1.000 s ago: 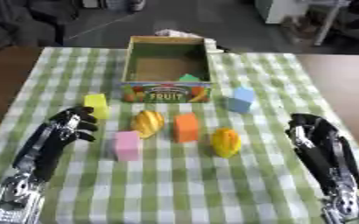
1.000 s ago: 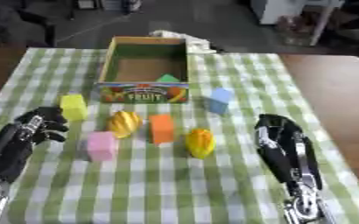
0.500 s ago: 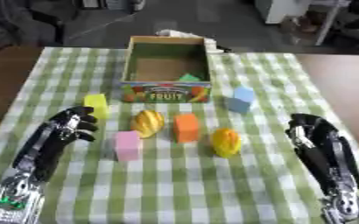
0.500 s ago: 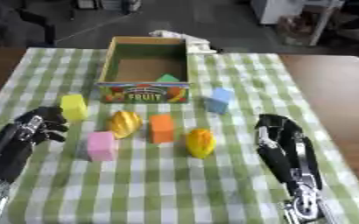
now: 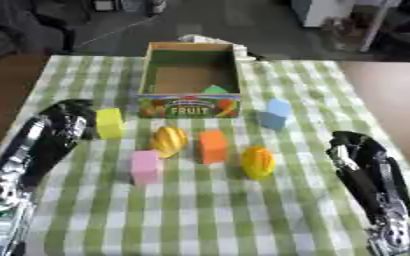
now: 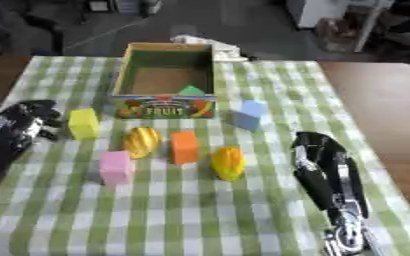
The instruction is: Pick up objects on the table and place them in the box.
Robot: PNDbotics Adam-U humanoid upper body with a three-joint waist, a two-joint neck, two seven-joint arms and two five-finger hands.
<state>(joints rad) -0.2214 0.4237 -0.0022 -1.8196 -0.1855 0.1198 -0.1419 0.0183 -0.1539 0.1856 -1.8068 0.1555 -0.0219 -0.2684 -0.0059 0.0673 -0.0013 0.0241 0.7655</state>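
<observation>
Six pieces lie loose on the checked surface (image 5: 243, 220) before the fruit box (image 5: 191, 75), which already holds a green piece (image 5: 214, 90). The left hand (image 5: 68, 120), fingers curled on nothing, is raised well above the table, clear of the yellow block (image 5: 110, 123). The right hand (image 5: 353, 150) holds nothing; its fingers look curled.

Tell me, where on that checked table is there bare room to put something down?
The near stretch of cloth, between the left hand and right hand, is bare below the pink block. So is the strip right of the blue block. The middle, before the box, is crowded: yellow block, orange block, two yellow fruit shapes.
</observation>
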